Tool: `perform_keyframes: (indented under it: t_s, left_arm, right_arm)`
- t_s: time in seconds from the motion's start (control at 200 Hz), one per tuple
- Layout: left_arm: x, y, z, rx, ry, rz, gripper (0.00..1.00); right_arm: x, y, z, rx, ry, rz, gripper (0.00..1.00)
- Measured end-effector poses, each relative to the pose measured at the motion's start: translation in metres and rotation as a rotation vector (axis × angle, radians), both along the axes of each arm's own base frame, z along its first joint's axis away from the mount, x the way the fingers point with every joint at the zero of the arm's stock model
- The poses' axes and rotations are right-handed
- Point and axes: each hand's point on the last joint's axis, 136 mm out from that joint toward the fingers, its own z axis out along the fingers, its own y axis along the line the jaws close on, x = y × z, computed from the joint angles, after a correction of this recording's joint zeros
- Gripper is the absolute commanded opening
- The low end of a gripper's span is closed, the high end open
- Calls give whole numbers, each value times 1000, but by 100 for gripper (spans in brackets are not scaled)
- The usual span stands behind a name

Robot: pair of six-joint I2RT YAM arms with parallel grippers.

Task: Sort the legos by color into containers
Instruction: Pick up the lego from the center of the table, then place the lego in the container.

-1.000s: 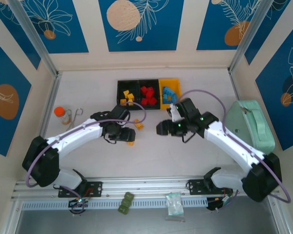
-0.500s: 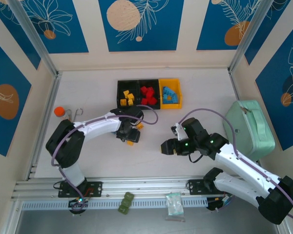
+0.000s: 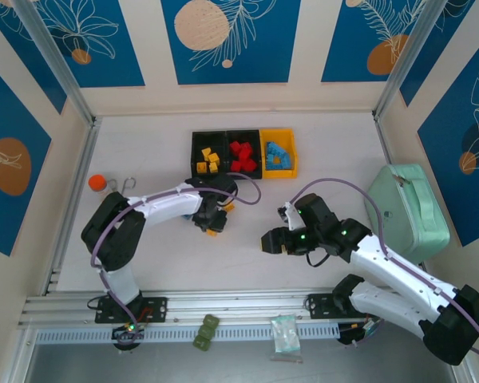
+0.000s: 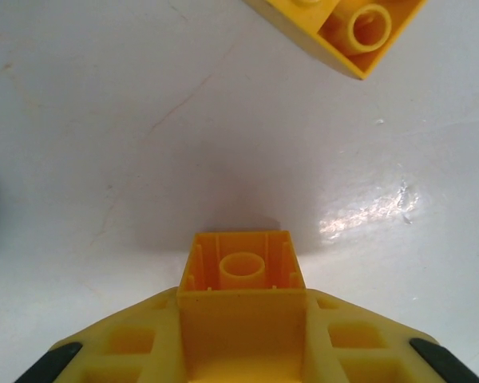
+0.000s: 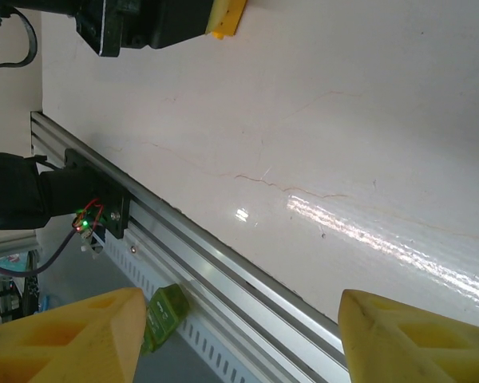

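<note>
The containers stand in a row at the back: a black bin (image 3: 198,147) with yellow legos (image 3: 208,159), a black bin (image 3: 251,146) with red legos (image 3: 240,155), and a yellow bin (image 3: 290,152) with light blue legos (image 3: 276,155). My left gripper (image 3: 212,227) (image 4: 242,323) is down at the table, shut on a yellow lego (image 4: 242,267) (image 3: 213,232) that sits snugly between its fingers. Another yellow lego (image 3: 227,207) (image 4: 347,32) lies loose just beyond it. My right gripper (image 3: 270,242) (image 5: 239,351) hangs open with nothing in it over the middle of the table.
A mint-green case (image 3: 407,207) lies at the right. An orange-capped bottle (image 3: 98,183) stands at the left wall. Olive-green blocks (image 3: 206,332) (image 5: 164,311) and a clear packet (image 3: 285,333) lie past the metal rail (image 3: 239,302) at the front.
My right arm has pulled back from the bins toward the front middle. My left arm has folded in over the yellow lego, and its gripper has shifted a few centimetres in the last half second.
</note>
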Motion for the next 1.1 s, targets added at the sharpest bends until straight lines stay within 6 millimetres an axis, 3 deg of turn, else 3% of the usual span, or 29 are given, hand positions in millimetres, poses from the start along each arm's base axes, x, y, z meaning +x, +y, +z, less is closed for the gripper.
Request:
perform_keyframes:
  t_s: [0.11, 0.235, 0.44, 0.575, 0.71, 0.815, 1.101]
  left_arm:
    - [5, 2, 16, 7, -24, -1, 27]
    - [26, -4, 46, -17, -90, 7, 27]
    - [84, 1, 105, -61, -223, 74, 27]
    - [126, 10, 126, -78, -283, 138, 27]
    - [163, 15, 127, -69, -298, 169, 26]
    - [189, 15, 116, -50, -295, 180, 26]
    - [239, 18, 87, -29, -286, 221, 26]
  right_arm:
    - [1, 3, -1, -3, 1, 5, 65]
    - [5, 9, 0, -3, -9, 13, 65]
    - [14, 20, -1, -3, -25, 15, 65]
    - [17, 23, -5, -12, -21, 10, 65]
    - [20, 26, -3, 0, -29, -6, 65]
    - [23, 28, -2, 7, -34, -18, 65]
    - [27, 28, -11, -18, -14, -35, 64]
